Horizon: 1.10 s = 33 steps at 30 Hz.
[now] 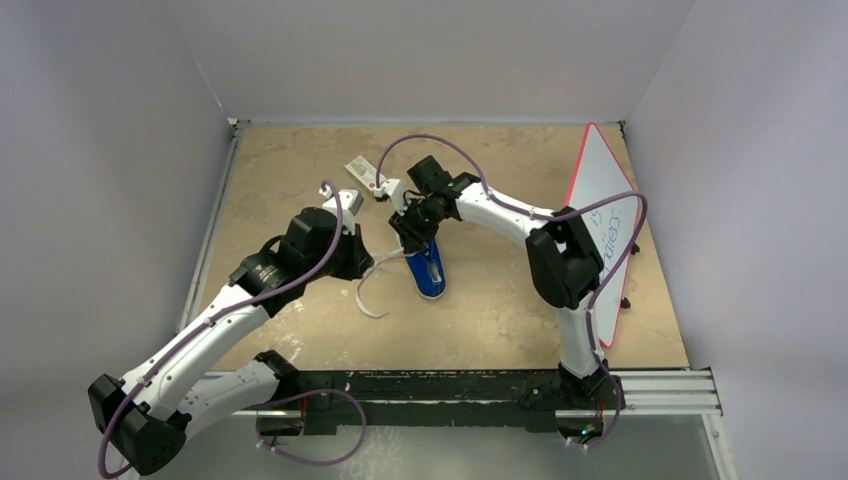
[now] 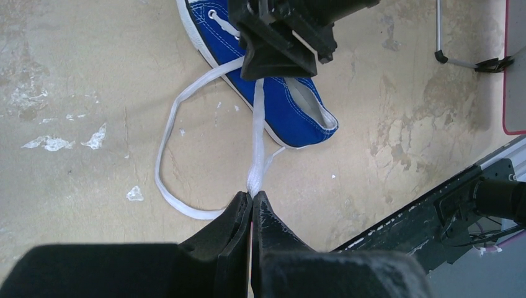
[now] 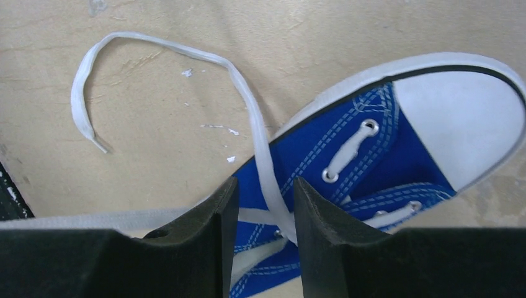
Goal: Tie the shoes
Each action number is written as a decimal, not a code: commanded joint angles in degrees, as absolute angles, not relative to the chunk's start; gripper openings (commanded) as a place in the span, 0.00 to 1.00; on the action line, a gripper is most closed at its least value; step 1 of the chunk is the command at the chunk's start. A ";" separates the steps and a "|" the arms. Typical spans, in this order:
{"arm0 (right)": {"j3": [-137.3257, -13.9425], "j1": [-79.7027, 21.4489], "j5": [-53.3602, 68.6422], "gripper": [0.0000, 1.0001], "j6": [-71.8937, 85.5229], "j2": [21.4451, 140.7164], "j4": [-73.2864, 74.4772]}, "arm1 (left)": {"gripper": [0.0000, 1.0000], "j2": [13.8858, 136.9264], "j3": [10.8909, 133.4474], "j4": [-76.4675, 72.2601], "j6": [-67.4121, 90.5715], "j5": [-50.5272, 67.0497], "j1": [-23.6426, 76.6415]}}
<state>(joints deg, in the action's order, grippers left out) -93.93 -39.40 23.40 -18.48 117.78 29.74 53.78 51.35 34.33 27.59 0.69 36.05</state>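
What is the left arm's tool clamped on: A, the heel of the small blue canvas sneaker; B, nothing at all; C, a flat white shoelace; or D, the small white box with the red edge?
C: in the left wrist view, the left tool is closed on the flat white shoelace, which runs straight up to the small blue canvas sneaker lying on the table.

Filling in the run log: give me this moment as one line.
left gripper: shut on white lace, taut | right gripper: open around lace, over blue sneaker | laces: untied
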 commanded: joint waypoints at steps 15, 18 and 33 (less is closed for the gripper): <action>-92.14 -40.26 18.33 0.00 -15.16 114.87 26.43 | 0.00 54.52 53.32 34.02 26.39 -1.31 35.95; -90.72 -38.81 21.21 0.00 -14.05 112.58 24.57 | 0.00 55.71 54.59 34.14 24.92 -2.47 35.69; -81.25 -36.67 29.70 0.00 -12.59 104.53 15.95 | 0.00 80.39 63.62 24.60 20.24 12.53 22.71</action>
